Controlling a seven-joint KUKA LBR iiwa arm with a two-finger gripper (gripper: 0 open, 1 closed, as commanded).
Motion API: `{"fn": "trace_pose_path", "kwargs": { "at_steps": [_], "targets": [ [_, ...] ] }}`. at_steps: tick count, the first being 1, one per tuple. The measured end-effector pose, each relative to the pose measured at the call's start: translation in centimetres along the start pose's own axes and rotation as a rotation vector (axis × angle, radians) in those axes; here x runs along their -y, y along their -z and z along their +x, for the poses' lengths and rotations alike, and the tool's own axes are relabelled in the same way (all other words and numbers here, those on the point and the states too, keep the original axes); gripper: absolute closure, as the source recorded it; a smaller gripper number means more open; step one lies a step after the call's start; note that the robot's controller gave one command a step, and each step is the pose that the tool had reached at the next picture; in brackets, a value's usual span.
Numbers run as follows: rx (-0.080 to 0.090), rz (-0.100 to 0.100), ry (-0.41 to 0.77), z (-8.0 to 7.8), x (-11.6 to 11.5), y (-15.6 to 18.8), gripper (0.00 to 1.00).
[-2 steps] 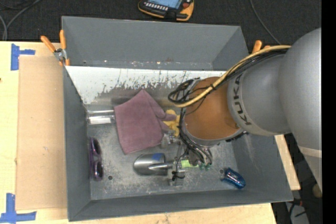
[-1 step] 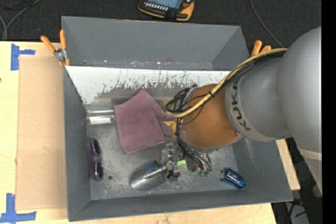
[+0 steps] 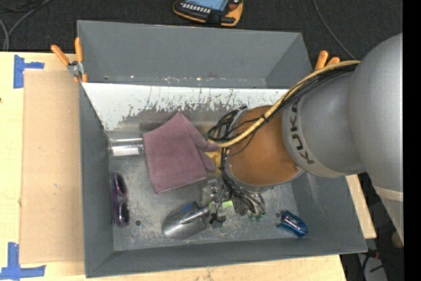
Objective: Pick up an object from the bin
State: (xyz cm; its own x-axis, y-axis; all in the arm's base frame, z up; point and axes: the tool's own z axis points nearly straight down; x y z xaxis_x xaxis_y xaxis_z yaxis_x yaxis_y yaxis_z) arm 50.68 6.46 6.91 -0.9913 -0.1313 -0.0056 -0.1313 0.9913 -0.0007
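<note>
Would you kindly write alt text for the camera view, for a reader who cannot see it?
The gripper hangs low over a silver scoop-like object near the front of the grey bin. A mauve cloth, purple glasses and a small blue object lie around it.

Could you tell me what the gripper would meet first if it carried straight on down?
Probably the silvery rounded object lying right by the gripper; whether they already touch is unclear.

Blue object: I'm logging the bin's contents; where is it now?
In the camera view the small blue object lies near the front right corner of the bin, right of the gripper and apart from it.
</note>
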Motion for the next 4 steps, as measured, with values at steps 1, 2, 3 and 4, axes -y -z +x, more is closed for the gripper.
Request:
{"fn": "trace_pose_path", "kwargs": {
  "at_steps": [1,2,3,4],
  "targets": [
    [-0.004,-0.001,0.337,2.8,0.1,0.0,1.00],
    [-0.004,-0.001,0.335,2.8,0.1,0.0,1.00],
    [-0.004,-0.001,0.335,2.8,0.1,0.0,1.00],
    [-0.015,-0.003,0.325,3.0,0.1,1.8,1.00]
  ]
}}
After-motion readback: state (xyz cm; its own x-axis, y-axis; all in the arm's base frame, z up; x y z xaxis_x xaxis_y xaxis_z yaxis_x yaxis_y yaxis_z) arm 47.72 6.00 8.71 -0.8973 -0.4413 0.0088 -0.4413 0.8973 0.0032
